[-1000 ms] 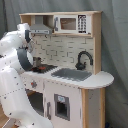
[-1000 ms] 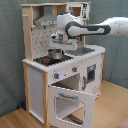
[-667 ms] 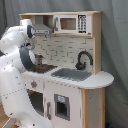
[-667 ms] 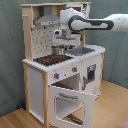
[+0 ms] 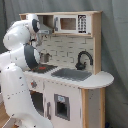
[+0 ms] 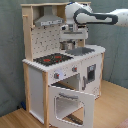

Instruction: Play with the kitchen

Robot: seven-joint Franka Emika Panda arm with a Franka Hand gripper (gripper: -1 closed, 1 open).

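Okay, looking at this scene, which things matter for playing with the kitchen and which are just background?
Part of the job:
- the kitchen, with its oven door hanging open
- stovetop
- sink
- faucet
- microwave
- the tool, up over the counter

Just background:
- grey curtain
- wooden floor

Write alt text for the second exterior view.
A white robot arm reaches from the second exterior view's right over a tall white and light-wood toy kitchen, its gripper hanging above the countertop. The oven door is swung open, and the stovetop shows red burners.
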